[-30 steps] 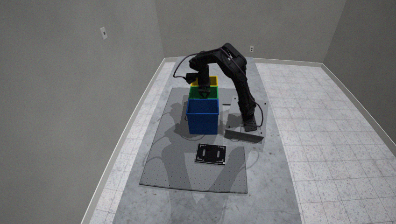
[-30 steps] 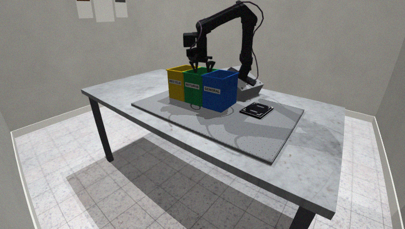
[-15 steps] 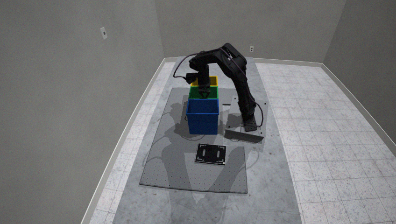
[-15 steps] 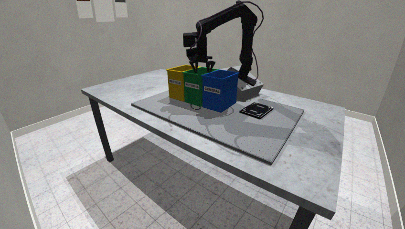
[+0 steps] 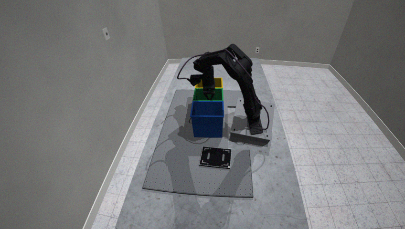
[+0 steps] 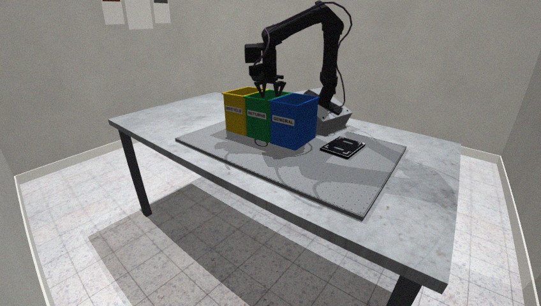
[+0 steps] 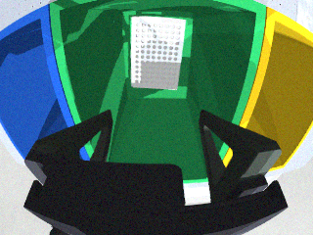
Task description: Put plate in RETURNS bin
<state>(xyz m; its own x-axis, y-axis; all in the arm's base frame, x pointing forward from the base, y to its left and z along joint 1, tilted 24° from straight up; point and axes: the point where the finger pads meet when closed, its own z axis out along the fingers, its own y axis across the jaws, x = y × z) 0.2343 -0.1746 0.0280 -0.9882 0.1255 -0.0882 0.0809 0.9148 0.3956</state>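
Observation:
The white 96-well plate [image 7: 157, 52] lies inside the green RETURNS bin [image 7: 156, 90], apart from my fingers. The green bin [image 6: 258, 115] stands upright between the yellow bin [image 6: 236, 109] and the blue bin [image 6: 293, 119]. My gripper [image 6: 270, 90] hangs over the green bin's opening, fingertips at about rim height; it also shows in the top view [image 5: 208, 95]. In the wrist view the gripper [image 7: 156, 129] is open with nothing between the fingers. The black plate nest N1 [image 5: 215, 157] lies bare on the grey baseplate, also seen in the exterior view [image 6: 342, 145].
All three bins [image 5: 207, 111] stand upright in a row, touching side by side. The arm's grey base block [image 5: 250, 127] sits right of the bins. The perforated baseplate [image 6: 292, 166] lies on the table, with the nest towards its near end.

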